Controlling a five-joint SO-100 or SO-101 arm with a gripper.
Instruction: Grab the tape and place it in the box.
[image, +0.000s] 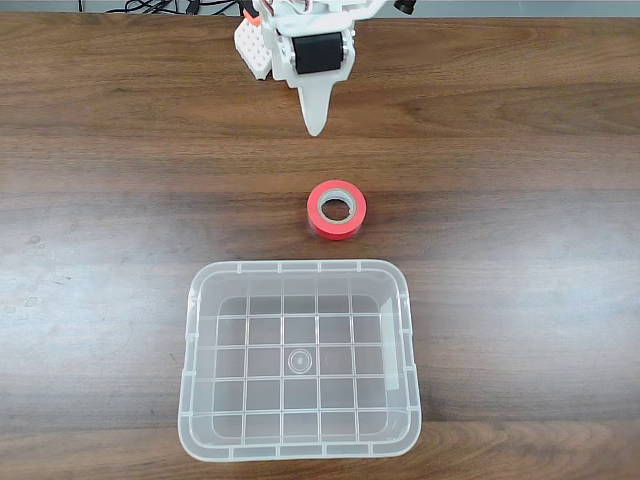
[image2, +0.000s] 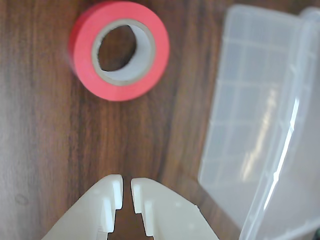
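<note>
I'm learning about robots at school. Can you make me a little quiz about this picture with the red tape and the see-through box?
1. True or false: the tape is already inside the box.
2. In the fixed view, what lies between the claw and the box? A) a cup B) the tape C) a pen
3. Fill in: in the wrist view, the claw's fingers are nearly ____ and hold nothing.

Key:
1. False. The tape lies flat on the table, just outside the box's far rim.
2. B.
3. Shut: just a thin gap shows between the tips.
</note>
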